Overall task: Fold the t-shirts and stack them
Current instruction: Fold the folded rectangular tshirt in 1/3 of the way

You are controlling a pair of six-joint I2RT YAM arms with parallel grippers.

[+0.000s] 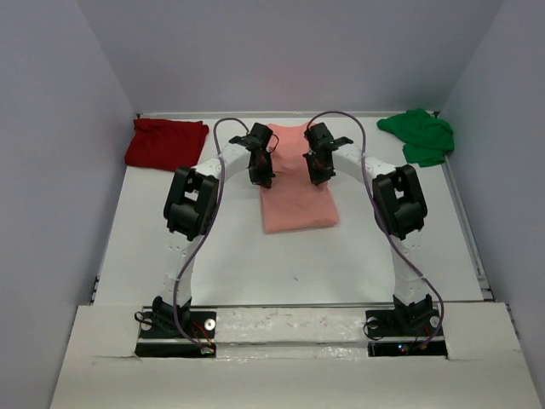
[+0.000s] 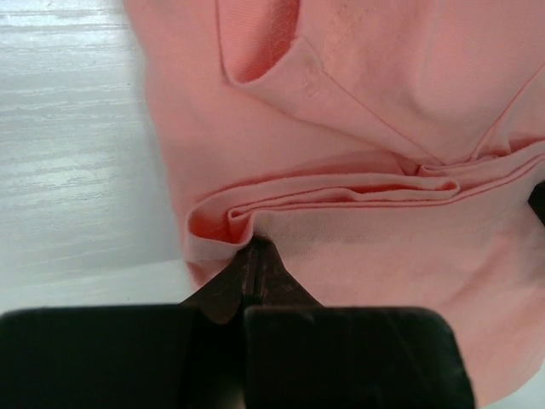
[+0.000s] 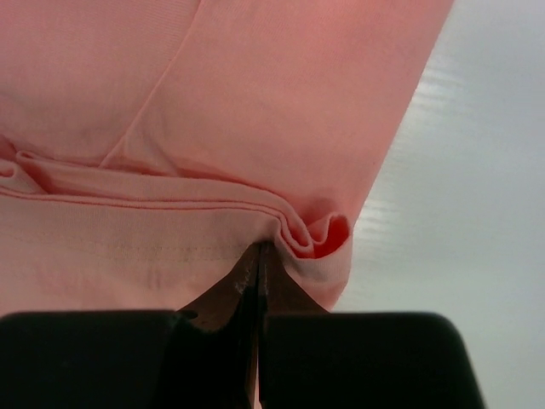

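**Both grippers pinched on the pink shirt's fold**

From the overhead camera, the salmon-pink t-shirt (image 1: 295,200) lies in the middle of the white table (image 1: 238,264), folded into a narrow strip that runs from the upper centre of the frame down toward the middle. The left gripper (image 1: 261,176) and the right gripper (image 1: 316,176) both point down onto its upper half, one at each side edge. The dark red t-shirt (image 1: 166,142) sits folded at the upper left. The bright green t-shirt (image 1: 419,136) is bunched at the upper right (well apart from the arms).

In the left wrist view, the left gripper (image 2: 255,253) has its jaws pressed together, nipping a rolled fold of the salmon-pink t-shirt (image 2: 383,111) at low centre. Bare table (image 2: 68,153) shows on the left.

In the right wrist view, the right gripper (image 3: 258,256) is likewise closed tight on a layered fold of the same shirt (image 3: 281,85). Here the table (image 3: 460,213) fills the right side.
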